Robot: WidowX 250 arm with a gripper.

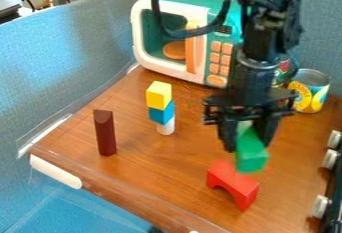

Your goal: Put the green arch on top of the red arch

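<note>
Hanging down from the upper right of the camera view, the black gripper (248,138) holds the green arch (251,153), one finger on each side of it, closed to the width of the piece. The green arch is tilted, its lower end pointing down toward the red arch (234,181); whether the two pieces touch cannot be determined from this angle. The red arch rests on the wooden tabletop (153,172) with its curved opening facing down, and the green arch is not seated on it. To the left, a small stack stands upright: a yellow block (159,95) on a blue block (161,113), which sits on a white cylinder (165,127). The yellow block is slightly askew (noted, no fault recorded). Further left, a dark red block (105,133) stands on end, apart from the stack. Toward the back is a teal and white toy microwave (150,63) with an orange handle (191,57), orange buttons and a round orange piece (175,50) seen behind its door. A can (310,89) with a yellow and blue label stands at the back right. White knobs (320,205) line the right edge.
</note>
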